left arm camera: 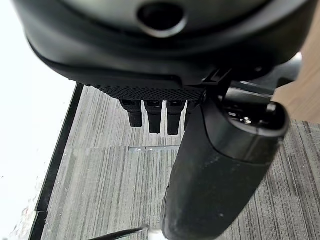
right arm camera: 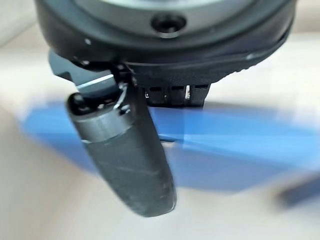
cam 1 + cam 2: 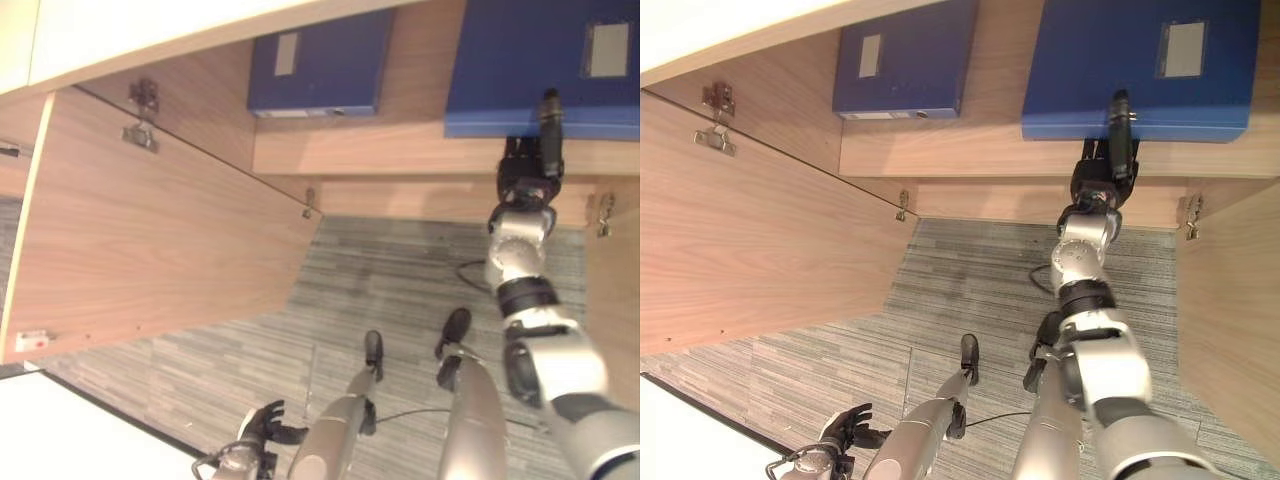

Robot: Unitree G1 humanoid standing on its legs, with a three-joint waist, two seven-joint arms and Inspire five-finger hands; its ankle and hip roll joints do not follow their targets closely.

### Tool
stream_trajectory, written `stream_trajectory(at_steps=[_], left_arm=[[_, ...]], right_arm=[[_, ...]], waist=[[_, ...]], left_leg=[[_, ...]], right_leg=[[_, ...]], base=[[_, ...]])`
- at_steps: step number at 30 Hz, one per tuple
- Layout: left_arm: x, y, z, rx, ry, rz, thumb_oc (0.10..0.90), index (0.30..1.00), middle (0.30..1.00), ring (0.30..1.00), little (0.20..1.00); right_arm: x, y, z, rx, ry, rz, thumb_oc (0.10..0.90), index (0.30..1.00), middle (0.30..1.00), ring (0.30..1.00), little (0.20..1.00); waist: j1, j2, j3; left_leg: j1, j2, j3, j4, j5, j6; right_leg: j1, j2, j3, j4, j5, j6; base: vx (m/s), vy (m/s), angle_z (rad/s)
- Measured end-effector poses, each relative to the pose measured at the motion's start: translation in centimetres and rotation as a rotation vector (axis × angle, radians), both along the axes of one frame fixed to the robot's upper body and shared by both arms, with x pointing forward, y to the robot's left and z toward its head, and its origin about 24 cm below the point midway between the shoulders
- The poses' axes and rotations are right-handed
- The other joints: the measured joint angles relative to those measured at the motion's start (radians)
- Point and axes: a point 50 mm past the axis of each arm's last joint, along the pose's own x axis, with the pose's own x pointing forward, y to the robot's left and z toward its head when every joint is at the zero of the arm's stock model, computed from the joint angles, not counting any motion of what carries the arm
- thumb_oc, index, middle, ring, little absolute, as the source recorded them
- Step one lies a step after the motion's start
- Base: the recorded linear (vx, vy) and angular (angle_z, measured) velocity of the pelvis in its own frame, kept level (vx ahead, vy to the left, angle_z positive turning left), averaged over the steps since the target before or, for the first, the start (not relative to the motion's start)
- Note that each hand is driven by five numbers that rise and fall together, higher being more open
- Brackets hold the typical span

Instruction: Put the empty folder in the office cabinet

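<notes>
Folder's pretty much on the shelf now

My right hand (image 3: 1108,165), upper right of the frame, grips the near edge of the blue folder (image 3: 1140,70), thumb on top and fingers underneath, probably nudging it deeper onto the cabinet shelf (image 3: 970,150). Another folder (image 3: 905,60) lies upper left. My left hand (image 3: 845,430) hangs loosely open, bottom left.

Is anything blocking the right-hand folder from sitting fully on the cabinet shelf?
Only the right hand's fingers underneath it. The blue folder is already over the cabinet shelf, doors open, with the right hand gripping its near edge.
</notes>
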Motion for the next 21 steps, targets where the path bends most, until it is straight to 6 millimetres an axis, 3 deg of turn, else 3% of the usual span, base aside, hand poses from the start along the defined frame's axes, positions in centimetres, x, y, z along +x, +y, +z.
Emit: stream_trajectory(at_steps=[1, 3, 14, 18, 19, 21], left_arm=[[0.3, -0.1, 0.1, -0.005, 0.001, -0.017, 0.8, 0.9, 0.9, 0.9, 0.9], [0.6, -0.4, 0.2, -0.024, -0.005, -0.055, 0.8, 0.9, 0.9, 0.9, 0.9], [0.5, 0.0, 0.2, -0.015, 0.001, -0.062, 0.8, 0.9, 0.9, 0.9, 0.9], [0.4, -0.1, 0.2, -0.024, 0.006, -0.07, 0.8, 0.9, 0.9, 0.9, 0.9], [0.5, -0.3, 0.2, -0.029, 0.0, -0.091, 0.8, 0.9, 0.9, 0.9, 0.9], [0.5, -0.5, 0.2, -0.022, -0.004, -0.121, 0.8, 0.9, 0.9, 0.9, 0.9]], right_arm=[[0.3, 0.1, 1.3, -0.236, 0.091, 0.041, 0.8, 0.9, 0.9, 0.9, 0.9], [0.5, 0.2, 2.0, -0.465, 0.185, 0.092, 0.8, 0.9, 0.9, 0.9, 0.9], [0.3, -1.1, 2.6, -0.546, 0.245, 0.099, 0.8, 0.9, 0.9, 0.9, 0.9], [0.2, -1.5, 2.7, -0.751, 0.301, 0.115, 0.8, 0.9, 0.9, 0.9, 0.9], [0.2, -1.6, 2.3, -0.957, 0.366, 0.121, 0.8, 0.9, 0.9, 0.9, 0.9], [0.2, -1.7, 2.6, -1.165, 0.416, 0.127, 0.8, 0.9, 0.9, 0.9, 0.9]], waist=[[-0.004, -0.01, -0.001], [-0.005, -0.03, -0.007], [0.022, -0.033, -0.01], [0.025, -0.025, -0.016], [0.025, -0.016, -0.022], [0.025, -0.009, -0.03]], left_leg=[[-0.001, 0.002, 0.006, 0.0, 0.0, 0.0], [0.003, 0.011, 0.014, 0.0, -0.001, -0.002], [0.005, 0.013, 0.011, 0.0, 0.004, -0.008], [0.004, 0.014, 0.005, 0.0, 0.006, -0.01], [0.004, 0.014, -0.001, 0.0, 0.006, -0.009], [0.008, 0.014, -0.005, 0.0, 0.006, -0.008]], right_leg=[[-0.003, 0.006, 0.005, -0.002, 0.002, 0.0], [-0.002, 0.016, 0.007, -0.003, 0.004, -0.002], [0.001, 0.016, 0.004, -0.003, 0.005, -0.004], [0.002, 0.015, -0.001, -0.001, 0.005, -0.004], [0.006, 0.012, -0.007, -0.001, 0.005, -0.004], [0.012, 0.011, -0.008, -0.002, 0.004, -0.003]], base=[[-0.03, -0.02, -0.13], [-0.02, -0.022, -0.13], [0.0, -0.001, 0.0], [-0.01, 0.03, 0.05], [-0.01, 0.03, 0.1], [0.0, 0.019, 0.07]])
